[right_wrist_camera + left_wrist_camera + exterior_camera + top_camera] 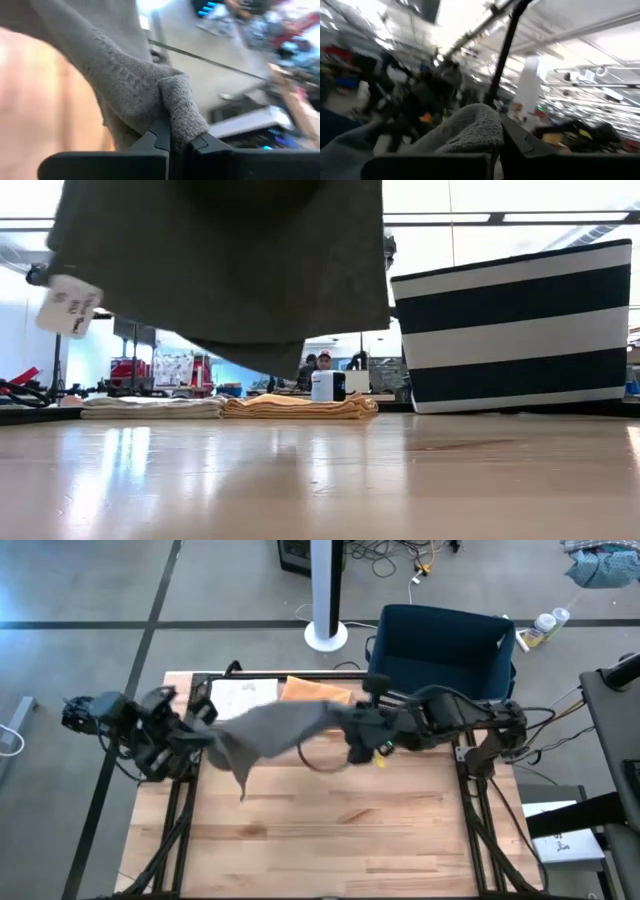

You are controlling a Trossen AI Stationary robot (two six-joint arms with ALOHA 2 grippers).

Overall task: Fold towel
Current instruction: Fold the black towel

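Grey towel [272,730] hangs in the air between my two grippers, clear of the wooden table [330,830], over its far half. My left gripper [205,733] is clamped on the towel's left corner; the wrist view shows cloth bunched between the fingers [520,142]. My right gripper [345,723] is clamped on the right corner. The middle sags, and a point droops toward the near left. A white tag [68,304] dangles from the towel. Folded orange cloth [298,406] and folded white cloth [152,407] lie at the far edge. Striped bin [515,328] stands far right.
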